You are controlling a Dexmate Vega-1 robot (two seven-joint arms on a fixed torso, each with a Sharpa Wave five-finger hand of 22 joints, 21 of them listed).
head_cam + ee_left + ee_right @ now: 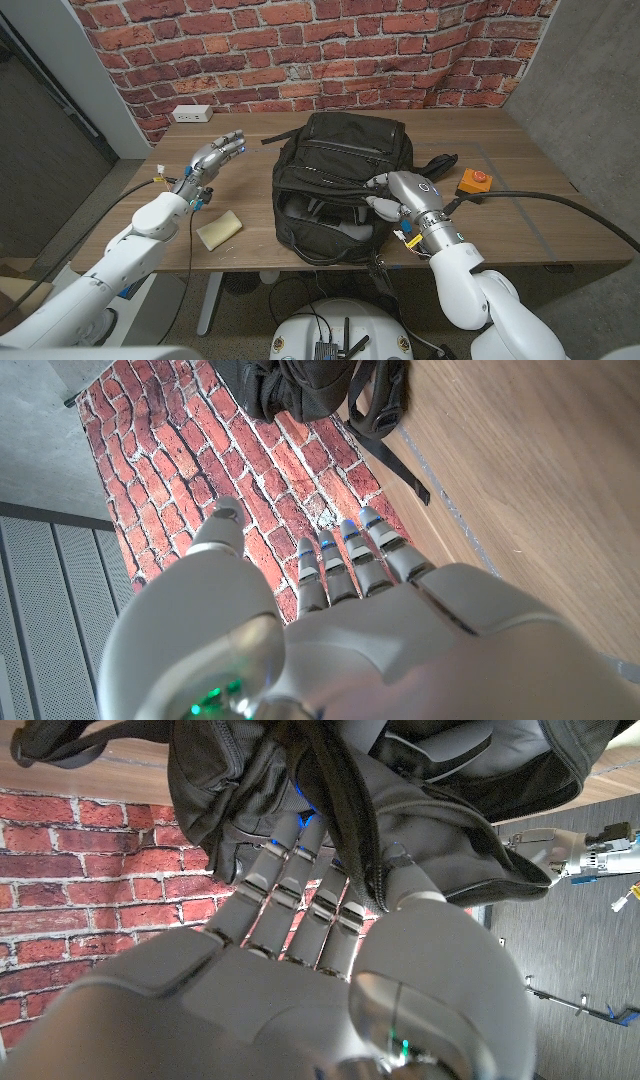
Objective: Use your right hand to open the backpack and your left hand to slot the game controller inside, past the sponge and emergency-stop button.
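A black backpack [340,170] lies in the middle of the wooden table with its main compartment open toward me. My right hand [398,195] grips the rim of the opening at the bag's right side, fingers [300,870] hooked into the fabric [420,820] and thumb against it. Inside the opening are grey lining and dark shapes [325,215]; I cannot make out a game controller among them. My left hand [215,160] hovers left of the bag, fingers [350,560] spread, holding nothing. A yellow sponge [218,229] lies below it. The orange emergency-stop button [476,181] sits right of the bag.
A white power strip [190,113] lies at the table's back left corner. The backpack's straps [440,163] trail to the right toward the button, and a cable runs off to the right. A brick wall stands behind the table [530,150].
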